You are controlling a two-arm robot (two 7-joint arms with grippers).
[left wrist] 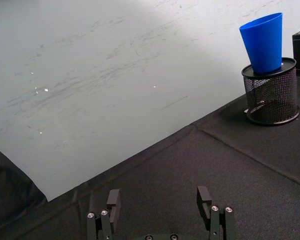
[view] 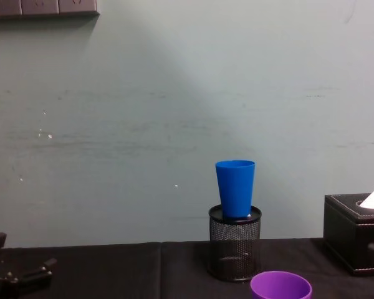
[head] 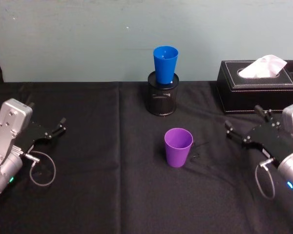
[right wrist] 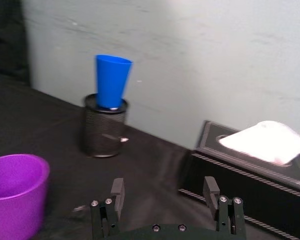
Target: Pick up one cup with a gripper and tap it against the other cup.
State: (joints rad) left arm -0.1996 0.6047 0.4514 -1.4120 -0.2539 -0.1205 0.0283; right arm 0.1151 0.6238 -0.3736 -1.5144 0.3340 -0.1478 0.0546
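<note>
Black cloth covers the worktop [head: 88, 195], and on it the purple cup [head: 178, 146] stands upright with its mouth up, about in the middle and on the side nearer to the robot. Nothing touches it. Behind it, near the pale wall [head: 63, 39], is a black wire-mesh pen holder [head: 162, 100], and the blue cup [head: 165, 63] stands upright on the closed top of this upturned holder, so that its whole body rises above. The two cups are well apart, the blue one farther back and higher. To the right of the pen holder is a black tissue box [head: 256, 83] with a white tissue [head: 263, 66] coming out of its top. The left gripper [left wrist: 158, 197] is low at the left side of the worktop, pointing toward the middle, well apart from both cups. Its fingers [left wrist: 113, 200] are spread wide and hold nothing. The right gripper [right wrist: 164, 187] is low at the right side, in front of the tissue box, and it points toward the wall, between the pen holder and the tissue box; the purple cup is nearer to it than to the left gripper but is not touched by it. Its fingers [right wrist: 210, 190] are also wide apart, with only bare cloth between them. In the right wrist view the purple cup shows at one side of the fingers, not between them.
</note>
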